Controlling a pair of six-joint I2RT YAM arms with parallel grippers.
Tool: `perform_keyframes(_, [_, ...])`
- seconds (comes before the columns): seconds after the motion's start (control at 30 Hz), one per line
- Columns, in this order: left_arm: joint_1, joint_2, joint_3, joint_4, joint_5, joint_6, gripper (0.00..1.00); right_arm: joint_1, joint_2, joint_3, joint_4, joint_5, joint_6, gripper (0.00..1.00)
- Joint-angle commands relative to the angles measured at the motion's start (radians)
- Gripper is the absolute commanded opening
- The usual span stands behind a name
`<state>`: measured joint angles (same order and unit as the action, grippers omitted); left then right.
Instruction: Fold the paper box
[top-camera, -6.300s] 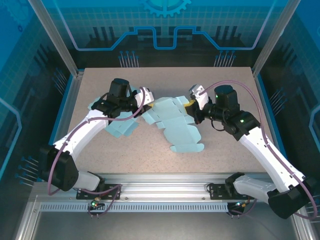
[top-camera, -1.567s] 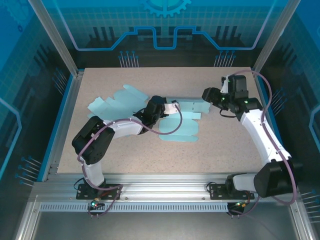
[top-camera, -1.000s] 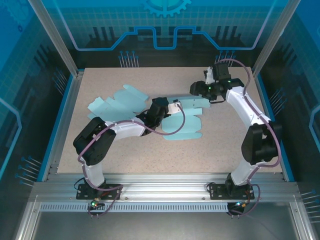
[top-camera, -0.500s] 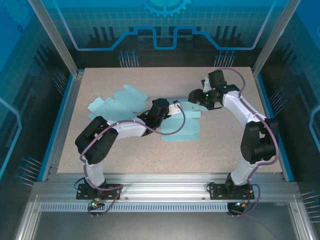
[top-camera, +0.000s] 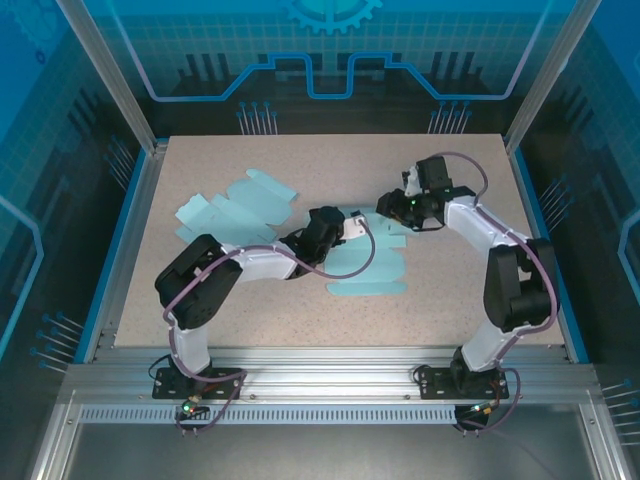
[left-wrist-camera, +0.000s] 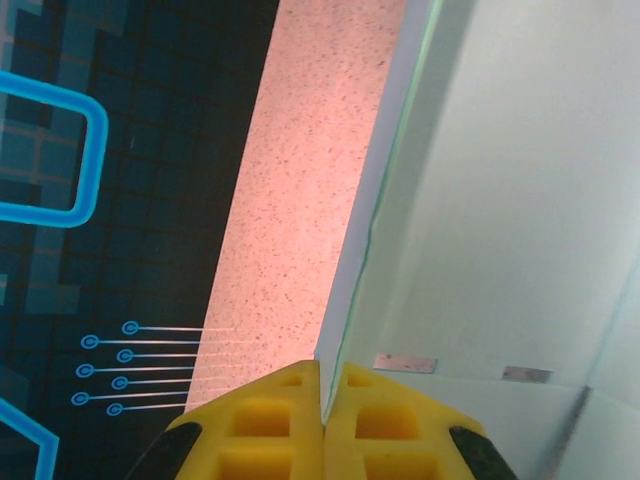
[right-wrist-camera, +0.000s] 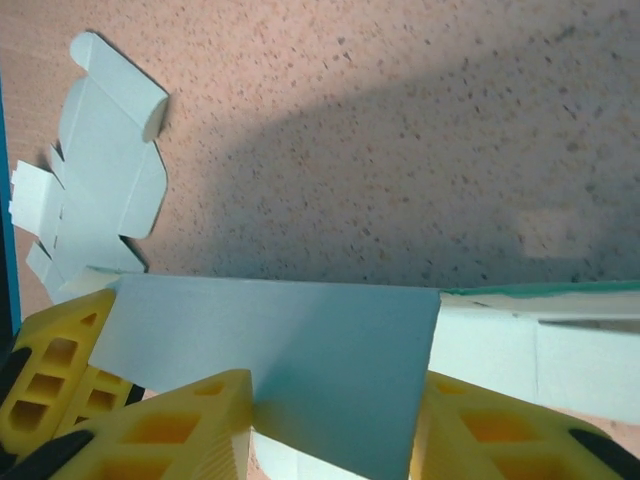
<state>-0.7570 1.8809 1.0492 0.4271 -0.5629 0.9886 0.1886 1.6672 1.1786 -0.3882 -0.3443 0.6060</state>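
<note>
Your left arm (top-camera: 255, 263) stretches low to the right, left gripper (left-wrist-camera: 322, 378) pinched shut on the box (top-camera: 372, 276) edge. Your right arm (top-camera: 492, 228) arches in, right gripper (top-camera: 387, 204) pointing left, fingers (right-wrist-camera: 165, 425) apart

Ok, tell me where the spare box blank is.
In the top view the spare blank lies flat on the left half of the table, toward its far edge, left of the paper box being folded.
</note>
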Motion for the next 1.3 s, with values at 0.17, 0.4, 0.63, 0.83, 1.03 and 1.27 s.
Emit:
perform_keyframes(0.17, [-0.029,-0.008,-0.04,0.064,-0.034,-0.095,0.0,-0.009,-0.285,-0.173,-0.001,0.07,-0.006,0.57])
perform_keyframes(0.4, [-0.016,-0.035,-0.06,0.099,-0.014,-0.118,0.0,-0.05,-0.538,-0.365,-0.059,0.185,-0.042,0.61])
perform_keyframes(0.63, [-0.008,-0.077,-0.104,0.137,0.042,-0.14,0.0,-0.081,-0.577,-0.506,0.036,0.209,-0.057,0.61])
perform_keyframes(0.83, [-0.003,-0.084,-0.114,0.141,0.043,-0.14,0.0,-0.094,-0.492,-0.515,0.108,0.225,-0.067,0.6])
perform_keyframes(1.03, [0.0,-0.081,-0.108,0.143,0.041,-0.144,0.0,-0.095,-0.394,-0.519,0.223,0.2,-0.071,0.6])
perform_keyframes(1.27, [0.003,-0.078,-0.1,0.138,0.041,-0.146,0.0,-0.099,-0.277,-0.506,0.317,0.167,-0.072,0.58])
